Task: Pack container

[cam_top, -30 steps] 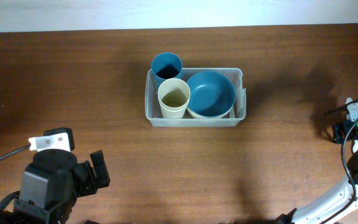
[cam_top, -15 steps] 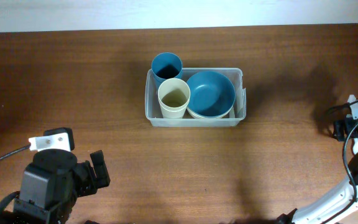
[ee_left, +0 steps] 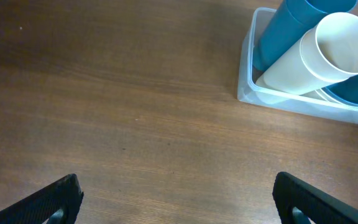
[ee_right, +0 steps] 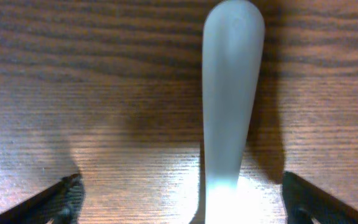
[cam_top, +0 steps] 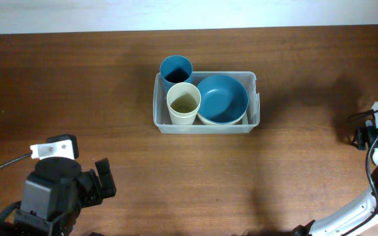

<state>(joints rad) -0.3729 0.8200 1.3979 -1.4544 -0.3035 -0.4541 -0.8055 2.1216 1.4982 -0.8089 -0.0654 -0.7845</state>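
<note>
The clear container [cam_top: 205, 126] stands at the table's middle back and holds a blue cup [cam_top: 175, 69], a cream cup [cam_top: 184, 101] and a blue bowl [cam_top: 222, 97] nested in a cream one. In the left wrist view the container [ee_left: 291, 102] sits at the upper right with both cups in it. My left gripper [ee_left: 178, 193] is open over bare wood, far down left of the container [cam_top: 100, 183]. My right gripper [ee_right: 182, 193] is open at the far right edge [cam_top: 373, 134], low over a pale utensil handle [ee_right: 232, 93] that lies between its jaws without touching them.
The table is dark brown wood, with a pale wall strip [cam_top: 189, 13] along its back edge. The right arm's cable [cam_top: 371, 170] loops at the right border. Wide bare wood lies between both grippers and the container.
In the overhead view the right gripper has barely moved. The left arm and the container's contents have not moved.
</note>
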